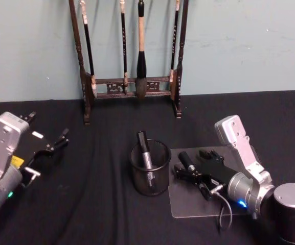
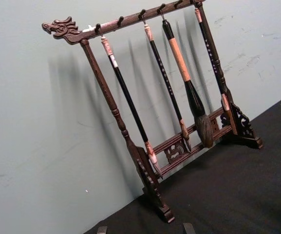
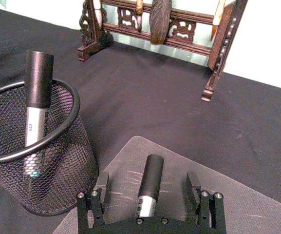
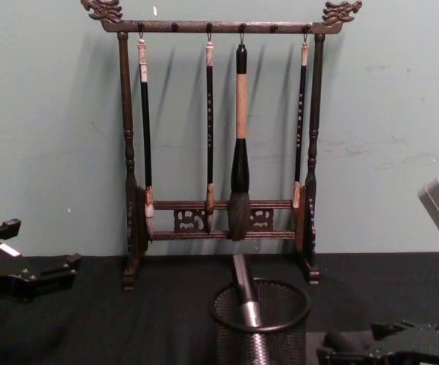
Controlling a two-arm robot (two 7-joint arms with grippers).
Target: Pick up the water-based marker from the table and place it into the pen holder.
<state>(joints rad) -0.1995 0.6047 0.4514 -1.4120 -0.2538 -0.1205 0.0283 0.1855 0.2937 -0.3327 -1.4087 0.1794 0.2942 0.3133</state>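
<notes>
While open around the marker (image 3: 151, 175), right gripper (image 3: 147, 181) beside pen holder (image 3: 62, 165).

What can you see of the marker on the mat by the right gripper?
The marker is a short cylinder with a matte black cap and a silvery-white barrel bearing small print. It lies flat on the translucent mat, cap pointing away from the wrist, between the spread fingers of the right gripper, which flank it without touching. It lies beside the pen holder, outside it.

Brush rack (image 1: 116, 88), clear mat (image 1: 188, 203), blk cloth (image 1: 86, 204)
</notes>
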